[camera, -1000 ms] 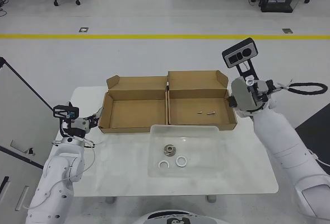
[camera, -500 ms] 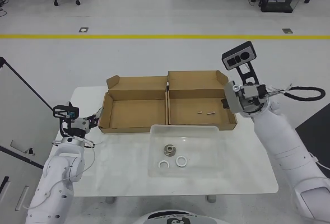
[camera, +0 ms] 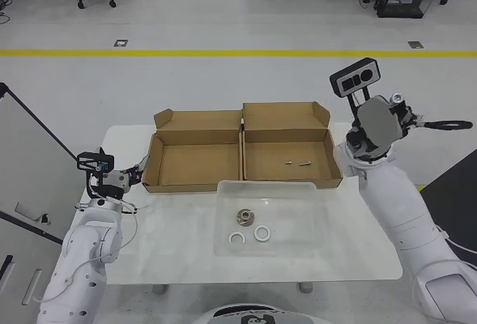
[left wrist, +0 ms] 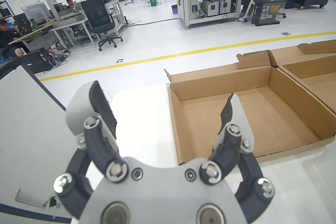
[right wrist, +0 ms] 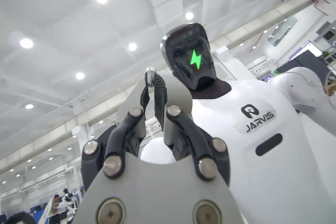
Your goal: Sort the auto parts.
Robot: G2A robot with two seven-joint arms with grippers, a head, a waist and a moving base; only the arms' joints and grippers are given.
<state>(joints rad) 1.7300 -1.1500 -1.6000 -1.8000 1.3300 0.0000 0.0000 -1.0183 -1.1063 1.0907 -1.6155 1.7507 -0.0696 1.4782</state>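
My right gripper is shut on a small threaded metal bolt and points up, away from the table. The right arm is held raised beyond the right edge of the right cardboard box, where two small bolts lie. A clear tray in front of the boxes holds a grey gear-like part and two white rings. My left gripper stands open with nothing in it, just left of the empty left box.
The two open boxes sit side by side at the back of the white table. A grey cabinet stands close to the table's left side. Bare tabletop lies on both sides of the tray.
The right arm has moved slightly away from the right box's edge, and its wrist has turned a little. The left arm has stayed still.
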